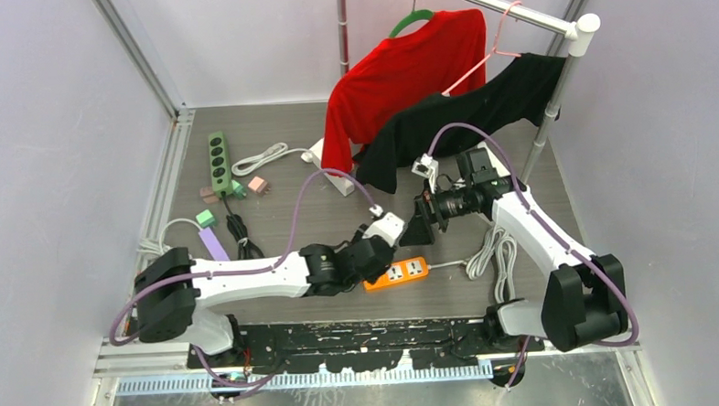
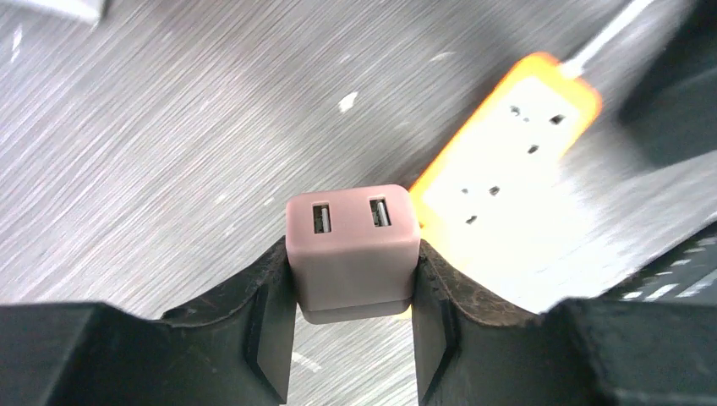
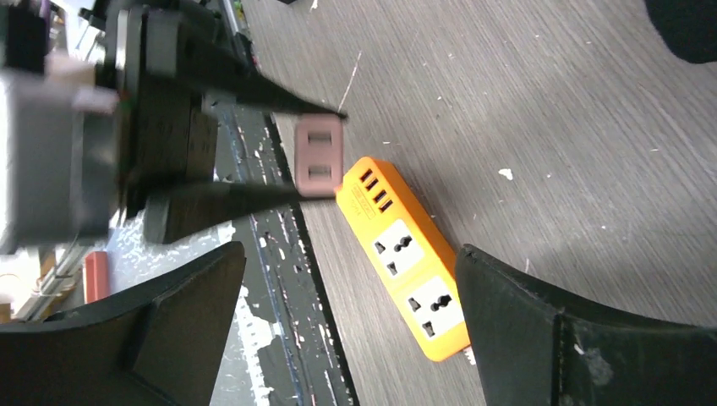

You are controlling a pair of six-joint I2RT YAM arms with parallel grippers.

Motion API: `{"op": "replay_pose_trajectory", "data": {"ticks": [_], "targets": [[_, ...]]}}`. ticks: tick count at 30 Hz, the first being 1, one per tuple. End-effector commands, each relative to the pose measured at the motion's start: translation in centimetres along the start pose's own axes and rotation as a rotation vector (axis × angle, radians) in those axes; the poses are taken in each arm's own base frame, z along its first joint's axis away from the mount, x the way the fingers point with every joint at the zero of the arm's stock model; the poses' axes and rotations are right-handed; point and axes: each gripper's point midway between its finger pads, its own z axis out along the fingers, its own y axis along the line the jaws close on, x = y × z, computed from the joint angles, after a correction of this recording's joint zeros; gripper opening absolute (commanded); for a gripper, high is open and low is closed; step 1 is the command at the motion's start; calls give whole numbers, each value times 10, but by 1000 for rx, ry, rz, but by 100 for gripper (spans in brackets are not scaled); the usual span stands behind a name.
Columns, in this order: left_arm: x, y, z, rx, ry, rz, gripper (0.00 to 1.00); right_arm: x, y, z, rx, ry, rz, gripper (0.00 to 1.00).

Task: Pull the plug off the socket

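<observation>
Within left pincer [image 2: 353, 254], 1 pink plug [image 2: 351, 222]

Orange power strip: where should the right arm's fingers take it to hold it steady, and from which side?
Likely best across its narrow width, fingers on the two long side walls of the orange power strip, coming straight down from above. It lies flat, sockets up, long and slim; the cable leaves one short end.

Left arm [image 1: 249, 276] stretched inward, jaws gripping, right arm [image 1: 535, 227] bent, jaws wide
</observation>
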Motion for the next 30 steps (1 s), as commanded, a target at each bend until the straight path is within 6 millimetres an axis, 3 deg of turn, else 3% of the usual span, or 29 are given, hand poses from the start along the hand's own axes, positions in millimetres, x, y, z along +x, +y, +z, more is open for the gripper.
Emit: {"op": "replay_pose_trajectory", "data": {"ticks": [1,6,10,14,20,27,29,30], "targets": [[13,67,-17,-189,7,-97,0,-16,-1,-11,71,-11,-112,100],[47,153,-7,-272,95,-382,0,-14,-5,-12,92,-1,-123,100],[73,243,-9,-524,98,-647,0,-13,-5,-12,92,-2,-127,99],[83,295,-5,-661,98,-841,2,-12,-2,-12,79,-4,-127,100],[116,336,-1,-846,327,-952,2,-13,1,-13,77,-11,-145,99],[128,345,14,-830,476,-933,5,-12,1,-13,72,-10,-143,100],[128,345,16,-810,468,-930,13,-11,1,-13,71,-9,-143,100],[128,344,15,-805,466,-929,25,-11,1,-12,69,-8,-144,99]]}}
